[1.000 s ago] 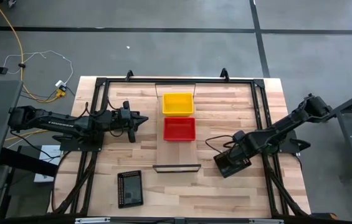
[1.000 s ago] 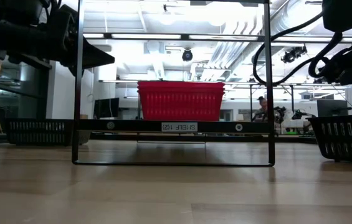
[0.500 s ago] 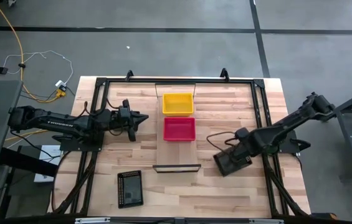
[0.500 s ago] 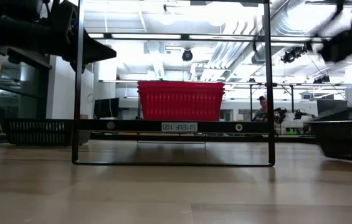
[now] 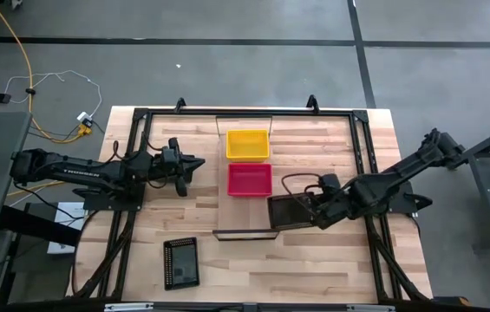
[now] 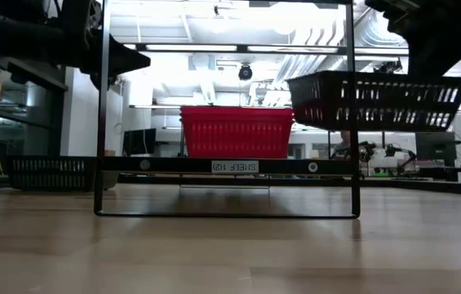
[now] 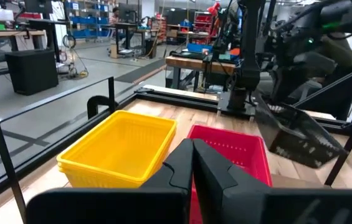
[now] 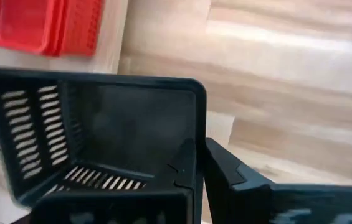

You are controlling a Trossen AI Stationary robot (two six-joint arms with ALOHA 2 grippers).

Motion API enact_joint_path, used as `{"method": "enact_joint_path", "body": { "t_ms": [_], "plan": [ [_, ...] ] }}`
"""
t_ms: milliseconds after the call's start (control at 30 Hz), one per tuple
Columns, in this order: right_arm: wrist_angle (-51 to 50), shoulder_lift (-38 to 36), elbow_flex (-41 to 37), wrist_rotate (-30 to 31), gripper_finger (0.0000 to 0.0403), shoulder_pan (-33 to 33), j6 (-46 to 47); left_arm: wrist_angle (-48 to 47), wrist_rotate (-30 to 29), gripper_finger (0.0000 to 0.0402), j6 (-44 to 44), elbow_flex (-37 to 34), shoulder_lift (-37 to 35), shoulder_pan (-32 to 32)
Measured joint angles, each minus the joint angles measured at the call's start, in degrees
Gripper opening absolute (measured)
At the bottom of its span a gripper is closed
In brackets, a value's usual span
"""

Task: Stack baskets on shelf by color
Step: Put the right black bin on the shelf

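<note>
A yellow basket (image 5: pixel 248 144) and a red basket (image 5: pixel 250 179) sit by their bottoms on the shelf (image 5: pixel 245 221), a pale plank running from the far to the near side at the table's middle. A black basket (image 5: pixel 288 211) hangs in my right gripper (image 5: pixel 313 211), which is shut on it, just right of the shelf's near part. Seen from the low view, this basket (image 6: pixel 377 100) is up in the air. Another black basket (image 5: pixel 180 262) lies on the table at the near left. My left gripper (image 5: pixel 194 163) hovers shut and empty, left of the shelf. My right gripper holds the black basket by the side wall (image 8: pixel 199 134) that faces the table's right, near a corner. One finger (image 8: pixel 185 167) is inside the basket and the other (image 8: pixel 228 177) outside. The fingers come from the table's right. The basket is lifted clear, mouth up and roughly level.
A dark metal frame (image 5: pixel 137 121) runs around the tabletop, with rails along both sides. A thin bar (image 5: pixel 246 232) stands at the shelf's near end and another (image 5: pixel 245 116) at its far end. Bare tabletop lies near the front edge, right of the lying black basket.
My right gripper has shut on the black basket at the table's right, lifted it clear of the tabletop and carried it toward the table's left, up to the shelf's right side. My left arm has risen a little.
</note>
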Motion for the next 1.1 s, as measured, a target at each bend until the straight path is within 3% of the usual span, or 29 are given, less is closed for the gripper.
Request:
{"method": "enact_joint_path", "body": {
  "t_ms": [233,633,1100],
  "plan": [
    [4.28,5.28,0.67,-2.72,0.0,0.0,0.01,0.02,0.02,0.0,0.01,0.0,0.0,0.0],
    [14.55,9.31,0.67,0.14,0.0,-0.63,3.3,0.02,0.04,0.0,-0.11,0.0,0.0,0.0],
    [28.93,13.46,0.67,-0.24,0.0019,-3.27,-2.53,0.02,-0.24,0.0,-0.02,0.0,0.0,0.02]
  ]
}}
